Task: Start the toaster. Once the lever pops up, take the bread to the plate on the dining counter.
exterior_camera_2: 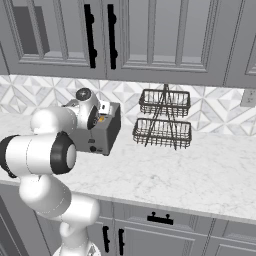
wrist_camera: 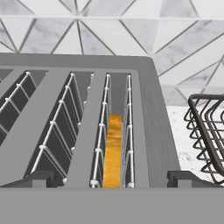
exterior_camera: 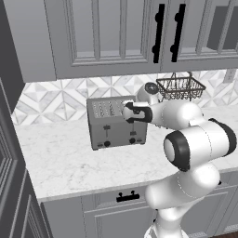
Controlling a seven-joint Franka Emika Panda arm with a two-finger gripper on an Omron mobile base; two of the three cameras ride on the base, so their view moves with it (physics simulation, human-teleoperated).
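My claw [wrist_camera: 112,181] hangs wide open, holding nothing, just above the toaster [exterior_camera: 116,123]. Down in the toaster's rightmost slot sits the bread [wrist_camera: 113,151]. Beyond the toaster, to its right, stands a wire basket [exterior_camera_2: 163,120].

The toaster [exterior_camera: 117,123] is seen as matt grey metal with thin white wire guards. Beside it, veined marble worktop [exterior_camera: 69,162], glossy white arm [exterior_camera: 195,144], dark wire basket [exterior_camera_2: 163,119], rough orange bread crust [wrist_camera: 113,151].
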